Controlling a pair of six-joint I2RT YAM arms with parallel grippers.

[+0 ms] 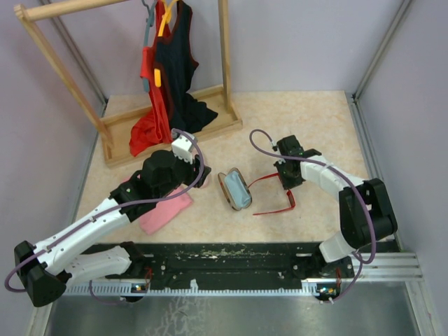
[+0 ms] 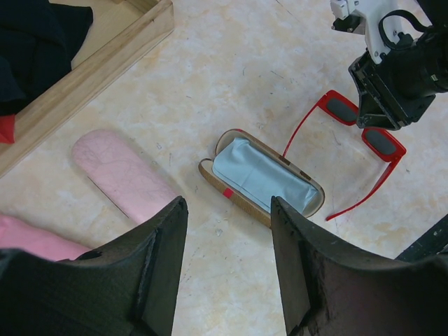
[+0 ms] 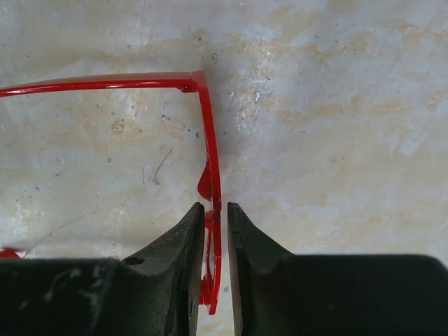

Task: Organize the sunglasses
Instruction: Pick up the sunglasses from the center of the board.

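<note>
The red sunglasses (image 1: 290, 200) (image 2: 383, 142) lie unfolded on the table, right of an open brown case (image 1: 234, 190) (image 2: 260, 178) that holds a light blue cloth. My right gripper (image 1: 288, 183) (image 2: 376, 120) (image 3: 216, 210) reaches down over the middle of their front. Its jaws straddle the red frame (image 3: 208, 140) and stand nearly closed, with a thin slit still showing beside the plastic. My left gripper (image 1: 203, 176) (image 2: 227, 206) hovers open left of the case, with nothing between its fingers.
A pink case (image 1: 164, 212) (image 2: 122, 175) lies left of the brown one, under my left arm. A wooden clothes rack (image 1: 210, 126) with red and black garments (image 1: 171, 77) stands at the back left. Walls close in the table's sides.
</note>
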